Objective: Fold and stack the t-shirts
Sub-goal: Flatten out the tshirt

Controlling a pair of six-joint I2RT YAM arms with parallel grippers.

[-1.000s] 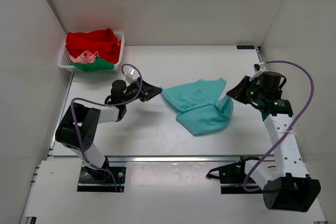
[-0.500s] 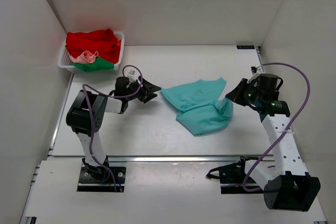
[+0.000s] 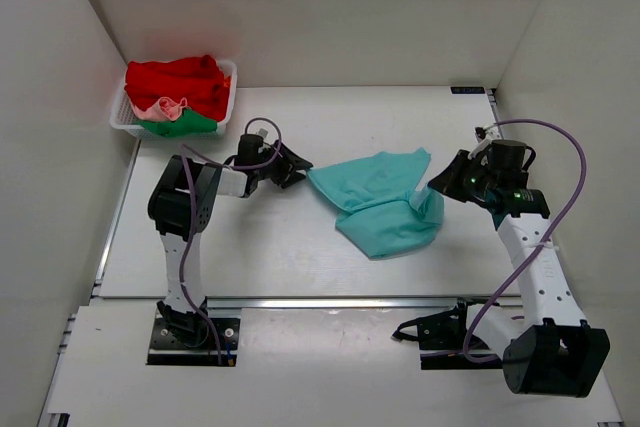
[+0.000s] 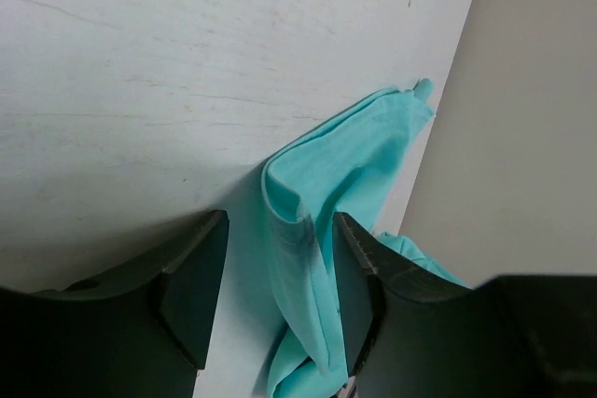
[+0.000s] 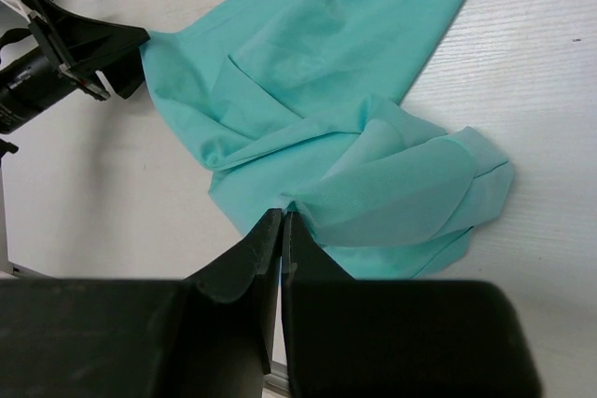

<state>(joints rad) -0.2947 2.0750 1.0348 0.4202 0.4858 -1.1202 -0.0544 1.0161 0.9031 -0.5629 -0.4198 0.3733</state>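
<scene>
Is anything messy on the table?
Yes. The teal t-shirt lies crumpled and bunched in the middle of the table, not flat, and the red, pink and green shirts are heaped in the white basket.

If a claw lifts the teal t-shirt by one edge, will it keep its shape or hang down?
Probably it hangs limp: the teal t-shirt lies crumpled in soft folds. It seems light, since one fold looks half see-through.
</scene>
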